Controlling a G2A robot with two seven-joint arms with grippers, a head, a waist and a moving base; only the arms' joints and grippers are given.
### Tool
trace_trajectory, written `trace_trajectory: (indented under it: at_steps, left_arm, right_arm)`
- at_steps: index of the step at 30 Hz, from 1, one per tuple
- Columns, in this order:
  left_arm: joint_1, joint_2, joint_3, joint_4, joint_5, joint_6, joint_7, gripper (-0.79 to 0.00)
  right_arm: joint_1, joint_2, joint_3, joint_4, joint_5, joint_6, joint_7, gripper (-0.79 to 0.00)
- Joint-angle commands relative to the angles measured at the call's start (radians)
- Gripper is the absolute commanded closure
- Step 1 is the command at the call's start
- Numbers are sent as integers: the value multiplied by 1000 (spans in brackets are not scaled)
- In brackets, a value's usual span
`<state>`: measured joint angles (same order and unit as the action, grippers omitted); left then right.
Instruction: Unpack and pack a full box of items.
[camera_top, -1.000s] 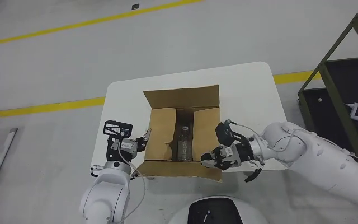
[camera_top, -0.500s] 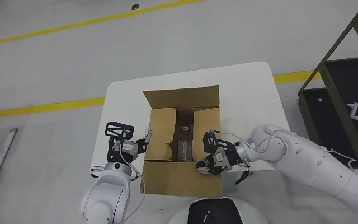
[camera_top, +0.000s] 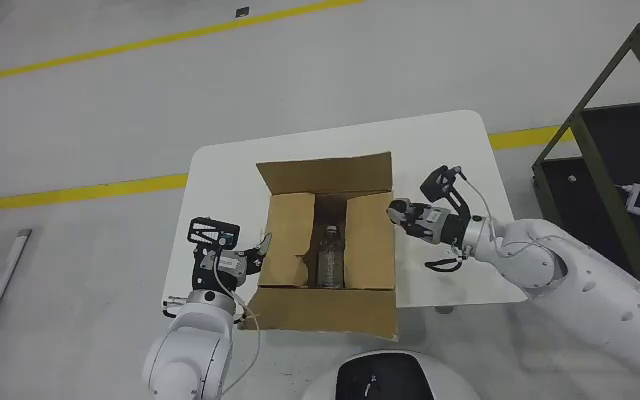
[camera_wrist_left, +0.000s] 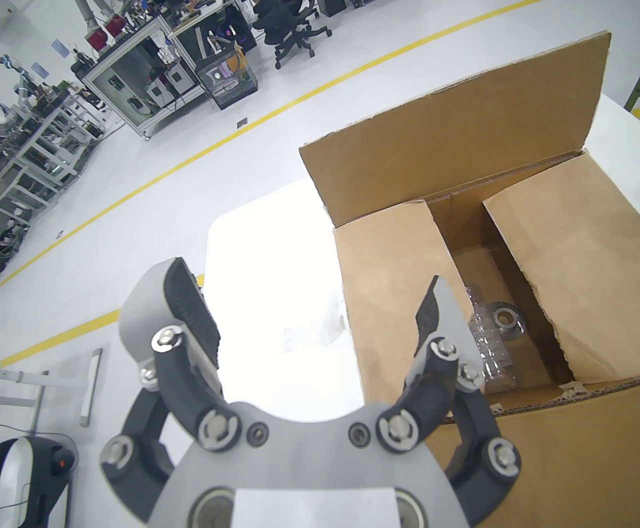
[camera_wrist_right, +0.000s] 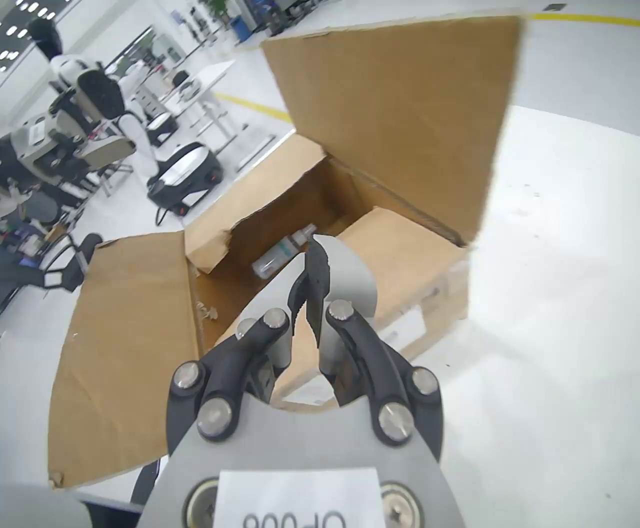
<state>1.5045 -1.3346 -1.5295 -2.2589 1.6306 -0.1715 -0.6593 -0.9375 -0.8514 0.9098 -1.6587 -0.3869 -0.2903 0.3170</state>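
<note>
Items on view, top view, counted:

- Table (camera_top: 440, 160): one, white with rounded corners, centre of the frame.
- Box (camera_top: 322, 308): one, plain brown cardboard, open, standing mid-table.
  - It has four flaps.
  - The far flap stands up toward the top of the frame, and the near flap is folded outward toward the bottom edge.
  - The two side flaps lean in over the opening and leave a narrow slot between them.
  - The left side flap has a ragged, torn edge.
  - The box also shows in the left wrist view (camera_wrist_left: 450, 150) and the right wrist view (camera_wrist_right: 400, 100).
- Bottle (camera_top: 329, 262): one, clear ribbed plastic.
  - It lies on the box floor in the slot between the side flaps, its cap end pointing toward the top of the frame.
  - The right wrist view (camera_wrist_right: 282, 252) shows a pale cap and a bluish label band.
  - The left wrist view (camera_wrist_left: 487, 330) shows its ridged, see-through body.
- Grippers: two.
  - Left gripper (camera_top: 256, 254): lower left of the box, just beside the left side flap. Its fingers are spread wide with nothing between them, as its own camera (camera_wrist_left: 305, 280) also shows.
  - Right gripper (camera_top: 397, 210): at the box's right edge, by the right side flap's far corner. Its fingers are pressed together and empty, confirmed by its own camera (camera_wrist_right: 310, 260).
- Yellow floor lines (camera_top: 150, 40): two, one across the upper left and one running behind the table.
- Dark green rack (camera_top: 590, 150): one, at the right edge.
</note>
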Motion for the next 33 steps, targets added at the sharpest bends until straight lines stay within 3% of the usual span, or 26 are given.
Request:
trace_trajectory:
  at_steps: [1, 12, 18, 27, 33]
  left_arm:
    - [-2, 1, 28, 12, 14, -22, 5, -785]
    - [-90, 2, 180, 102, 81, -138, -66, -785]
    - [-90, 2, 180, 102, 81, -138, -66, -785]
    - [-89, 3, 181, 108, 91, -137, -56, -785]
    - [-132, -2, 279, 175, 173, -134, -74, -785]
  right_arm:
    - [-9, 1, 6, -7, 0, 6, -1, 0]
    - [-52, -1, 34, -14, 4, 24, -52, 0]
    - [-114, 0, 86, -52, -40, 64, -145, 0]
    - [-183, -17, 97, -127, -169, 228, -250, 0]
    - [-181, -35, 73, -126, -225, 267, -239, 0]
